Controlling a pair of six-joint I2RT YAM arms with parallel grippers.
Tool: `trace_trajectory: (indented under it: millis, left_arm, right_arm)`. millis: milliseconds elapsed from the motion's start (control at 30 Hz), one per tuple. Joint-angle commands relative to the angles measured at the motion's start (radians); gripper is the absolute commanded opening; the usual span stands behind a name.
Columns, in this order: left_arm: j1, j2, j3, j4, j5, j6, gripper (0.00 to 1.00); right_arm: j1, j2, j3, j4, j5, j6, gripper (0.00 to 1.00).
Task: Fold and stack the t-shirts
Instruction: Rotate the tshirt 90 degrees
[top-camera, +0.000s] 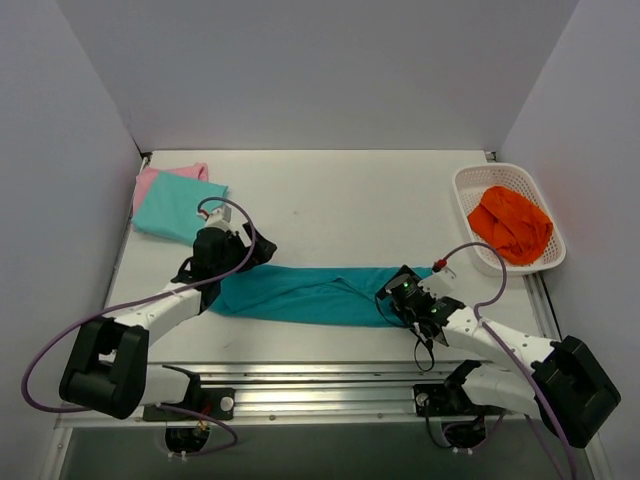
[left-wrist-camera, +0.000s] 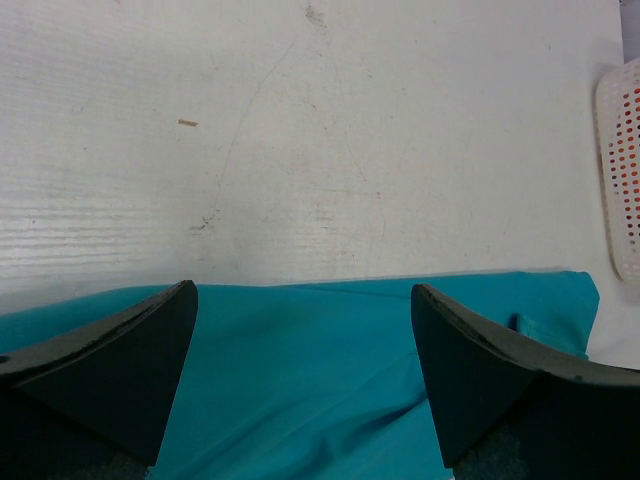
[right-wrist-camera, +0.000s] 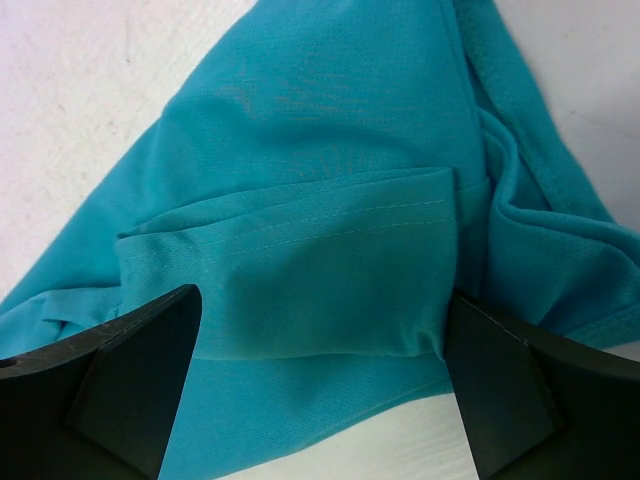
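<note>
**A:** Which step are we on?

**B:** Mid-fold, I'd say. The deep teal t-shirt (top-camera: 310, 293) lies on the table (top-camera: 340, 200) as a long, narrow band, which suggests its sides are already turned in. Well beyond its left end, toward the back, the aqua-mint t-shirt (top-camera: 178, 207) sits folded on the pink t-shirt (top-camera: 160, 180).

**A:** And the arms?

**B:** There's one at each end of the teal shirt, both reaching forward and bent low. The left gripper (left-wrist-camera: 303, 300) hangs over the left end with its jaws spread wide and only flat cloth below them. The right gripper (right-wrist-camera: 322, 305) is just as wide over the right end. It straddles a stitched, hemmed flap — probably a sleeve — without pinching it.

**A:** So what does the next move call for?

**B:** Probably only the right gripper closes on its end and shifts it while the left stays open, then one end is carried over the other to halve the band. The right end is rumpled — a shallow pinch there might catch only the top layer.
</note>
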Motion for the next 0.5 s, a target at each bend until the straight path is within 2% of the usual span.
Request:
trace_trajectory:
  millis: [0, 33, 100, 133, 167, 233, 333, 400, 467]
  left_arm:
    - [-0.003, 0.014, 0.056, 0.053, 0.024, 0.028, 0.97]
    - [-0.003, 0.019, 0.059, 0.053, 0.024, 0.030, 0.97]
    - [-0.003, 0.032, 0.066, 0.056, 0.027, 0.030, 0.96]
    - [-0.002, 0.039, 0.076, 0.054, 0.031, 0.032, 0.97]
    - [-0.002, 0.049, 0.080, 0.054, 0.034, 0.033, 0.96]
    - [0.000, 0.057, 0.096, 0.047, 0.042, 0.041, 0.97]
    - [0.012, 0.062, 0.103, 0.037, 0.045, 0.047, 0.97]
    - [0.030, 0.057, 0.105, 0.034, 0.050, 0.050, 0.96]
    - [0.043, 0.056, 0.106, 0.034, 0.059, 0.050, 0.96]
  right_arm:
    - [-0.002, 0.033, -0.037, 0.029, -0.055, 0.007, 0.98]
    - [-0.008, 0.042, -0.059, 0.049, -0.061, 0.006, 0.97]
    - [-0.038, 0.096, -0.083, 0.160, -0.093, -0.005, 0.84]
    - [-0.055, 0.122, -0.094, 0.203, -0.113, -0.014, 0.73]
    - [-0.077, 0.159, -0.111, 0.299, -0.169, -0.040, 0.42]
    - [-0.147, 0.298, -0.119, 0.406, -0.241, -0.074, 0.19]
    - [-0.224, 0.528, -0.098, 0.654, -0.377, -0.137, 0.00]
    - [-0.242, 0.678, -0.050, 0.726, -0.450, -0.157, 0.00]
    - [-0.252, 0.754, -0.004, 0.794, -0.473, -0.164, 0.00]
